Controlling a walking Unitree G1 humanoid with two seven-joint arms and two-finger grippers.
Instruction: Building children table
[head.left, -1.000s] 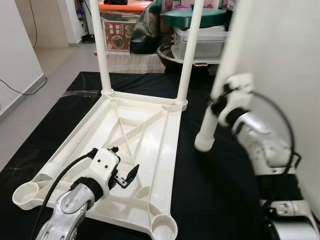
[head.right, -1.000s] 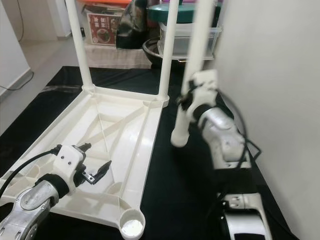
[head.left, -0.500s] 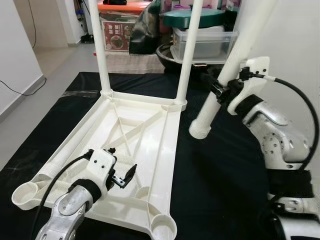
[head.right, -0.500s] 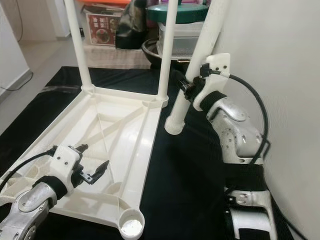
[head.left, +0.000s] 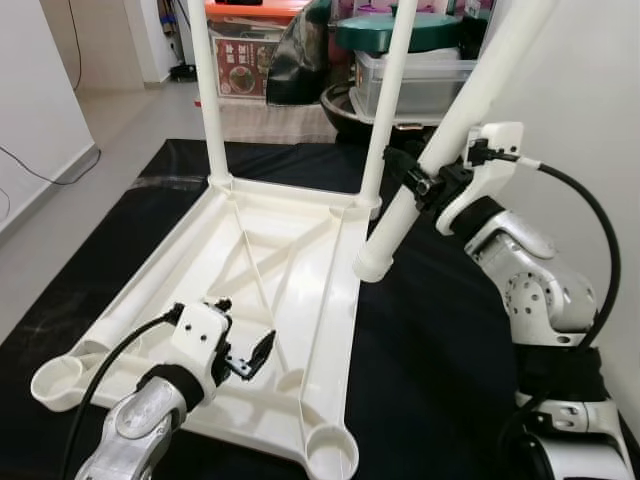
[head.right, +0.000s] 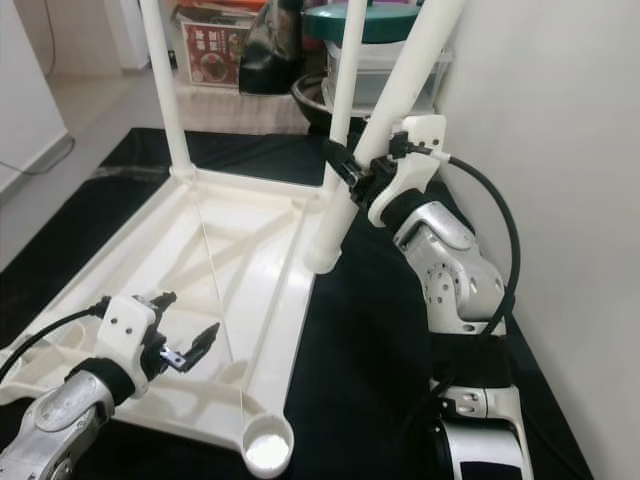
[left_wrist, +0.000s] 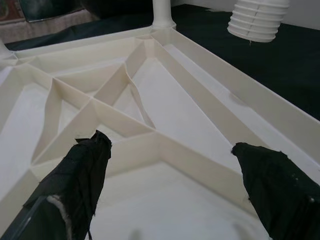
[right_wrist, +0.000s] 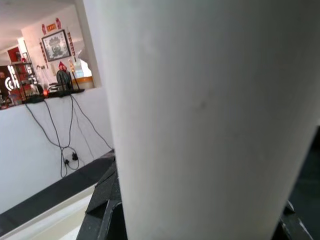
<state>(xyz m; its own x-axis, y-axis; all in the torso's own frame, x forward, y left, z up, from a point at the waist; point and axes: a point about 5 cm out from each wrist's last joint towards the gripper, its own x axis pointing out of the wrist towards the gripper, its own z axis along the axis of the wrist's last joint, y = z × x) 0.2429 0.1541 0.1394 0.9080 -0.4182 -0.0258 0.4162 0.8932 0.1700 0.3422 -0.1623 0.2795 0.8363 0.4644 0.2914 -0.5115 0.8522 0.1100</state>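
Head stereo downward; wrist close-ups

Black mat (head.left: 440, 370) covers a raised table; the floor (head.left: 110, 125) stays bare at 11 o'clock. White tabletop (head.left: 260, 290) lies upside down on the mat, centre to 8 o'clock, ribs up. Boxes and tubs (head.left: 410, 75) sit on a raised surface at 12 o'clock, past the mat's far edge.

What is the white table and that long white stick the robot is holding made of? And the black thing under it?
The upside-down tabletop looks like moulded plastic: cream-white, slightly glossy, with thin stiffening ribs and round leg sockets. The table leg in the right gripper seems the same plastic, a smooth tube with a ridged end. The black mat looks like soft matte cloth or foam; which one is unclear.
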